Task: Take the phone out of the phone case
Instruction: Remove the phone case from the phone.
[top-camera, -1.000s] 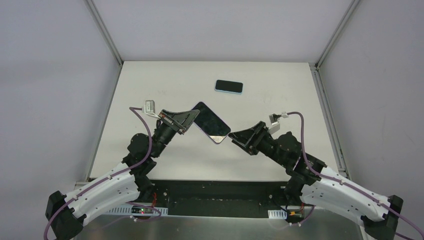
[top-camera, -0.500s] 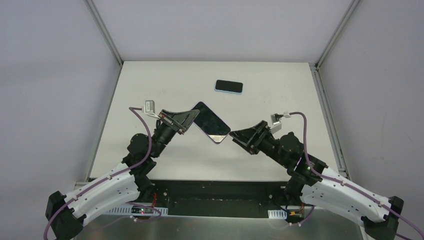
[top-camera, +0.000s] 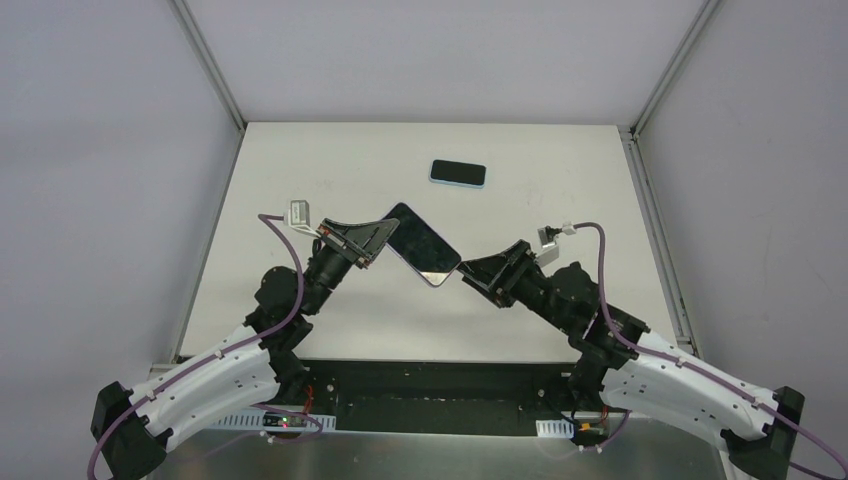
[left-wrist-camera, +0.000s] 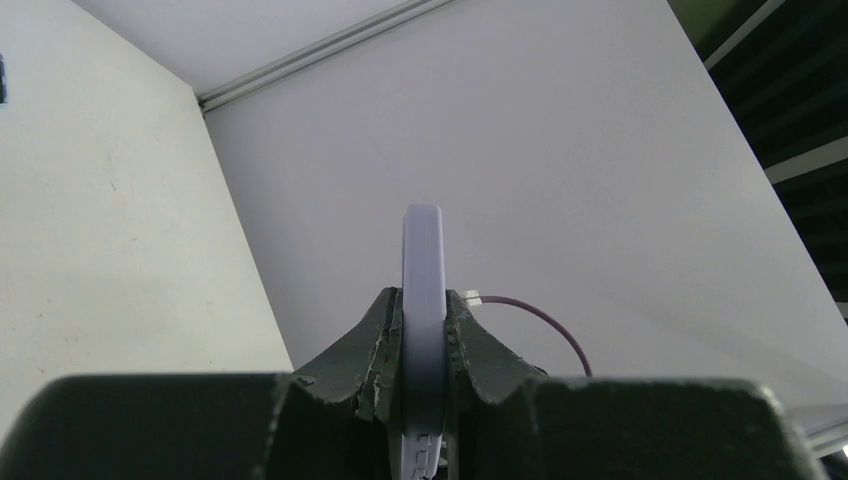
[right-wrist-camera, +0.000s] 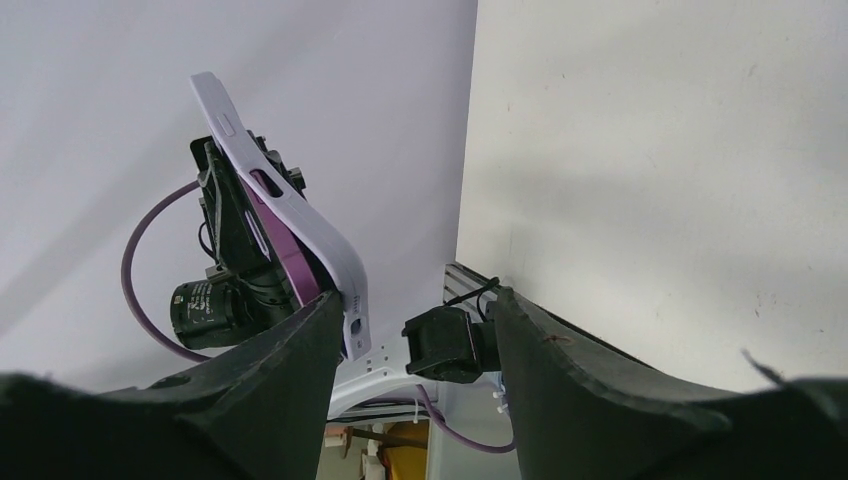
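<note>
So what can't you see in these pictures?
- Left wrist view: the cased phone shows edge-on only; the left hand covers its lower end.
- Top view: too small to tell whether the right hand touches it.
- Right wrist view: its screen does not show.

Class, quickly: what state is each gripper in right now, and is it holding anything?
Left gripper: shut on the cased phone.
Right gripper: open by the phone's corner, holding nothing.

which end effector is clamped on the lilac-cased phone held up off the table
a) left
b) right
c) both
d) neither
a: the left end effector is shut on the cased phone, while the right end effector stands open.
</note>
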